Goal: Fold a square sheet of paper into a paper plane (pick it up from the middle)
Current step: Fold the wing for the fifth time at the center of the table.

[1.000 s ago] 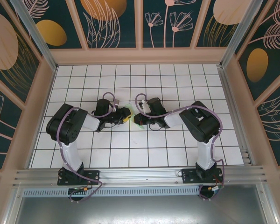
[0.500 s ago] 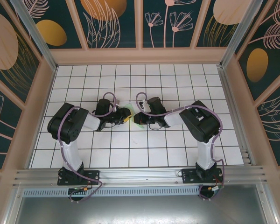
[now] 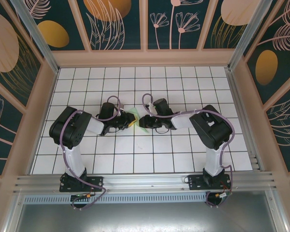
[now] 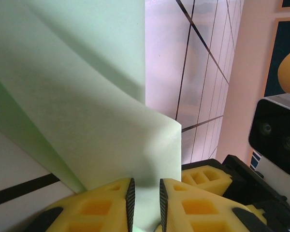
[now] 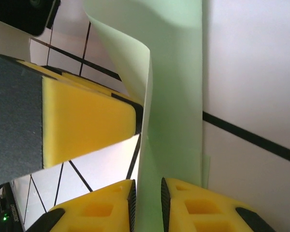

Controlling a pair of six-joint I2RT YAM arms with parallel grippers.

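The work surface is a table [image 3: 135, 164] of white square tiles divided by black grid lines. A beige border [image 3: 145, 58] frames it on three sides. Dark teal wall panels [image 3: 121, 29] carry plant and orange oval motifs. An aluminium rail [image 3: 145, 181] runs along the near edge.
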